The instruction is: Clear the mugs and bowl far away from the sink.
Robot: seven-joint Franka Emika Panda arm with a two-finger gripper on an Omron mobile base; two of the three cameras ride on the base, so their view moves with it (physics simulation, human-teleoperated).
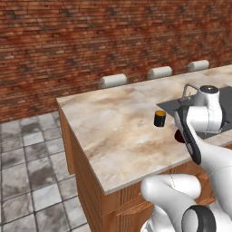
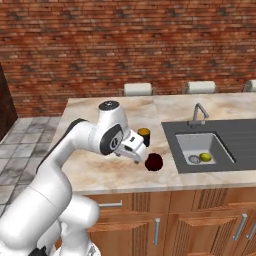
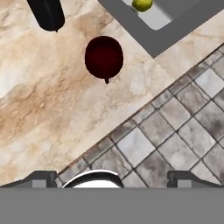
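Note:
The dark red mug (image 3: 103,57) stands on the marble counter near its front edge, just left of the sink (image 2: 205,145); it shows too as the red mug (image 2: 154,162), and half hidden by my arm as the red mug (image 1: 179,136). The black mug (image 2: 144,136) with its yellow-orange inside stands a little behind it, also black mug (image 1: 159,118) and black mug (image 3: 46,13). My gripper (image 3: 113,180) hangs open above the counter's front edge, short of the red mug, with nothing between its fingers. The bowl is out of view.
A small yellow-green round thing (image 2: 205,157) lies in the sink basin, under the thin tap (image 2: 198,112). The counter (image 1: 113,127) stretches bare to the left. White stools (image 1: 113,80) line its far side before a brick wall. Tiled floor (image 1: 31,172) lies left.

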